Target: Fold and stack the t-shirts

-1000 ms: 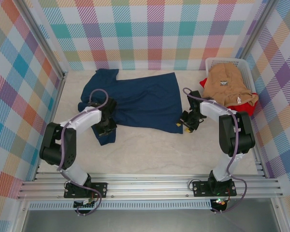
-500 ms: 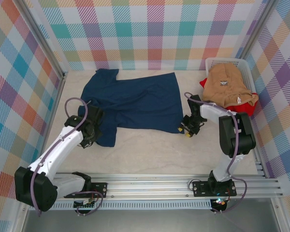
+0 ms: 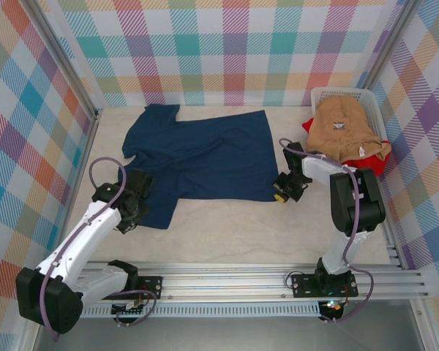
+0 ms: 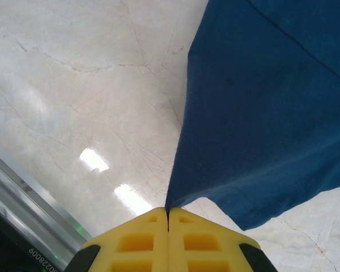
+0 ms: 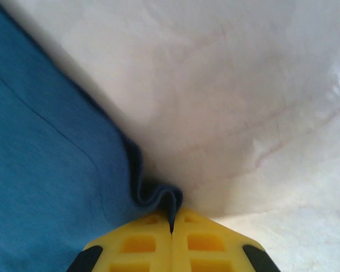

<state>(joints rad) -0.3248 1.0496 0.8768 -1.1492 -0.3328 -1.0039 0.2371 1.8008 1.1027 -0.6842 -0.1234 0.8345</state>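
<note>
A navy blue t-shirt [image 3: 205, 157] lies spread on the table. My left gripper [image 3: 135, 212] is shut on its near left corner; the cloth [image 4: 260, 113] runs out from between the yellow fingers [image 4: 136, 238]. At the shirt's near right corner my right gripper [image 3: 280, 193] is shut too, with a small fold of navy hem [image 5: 158, 195] pinched between its fingers [image 5: 209, 241]. A tan t-shirt [image 3: 347, 131] lies heaped over a red t-shirt [image 3: 378, 162] in the basket at the back right.
A white plastic laundry basket [image 3: 329, 93] stands in the far right corner. Checked cloth walls close off the back and both sides. Aluminium rails [image 3: 227, 281] run along the near edge. Bare pale tabletop [image 3: 241, 227] lies in front of the shirt.
My left arm swung out to the left and drew the shirt's near left corner outward. My right gripper closed on the near right corner of the hem.
</note>
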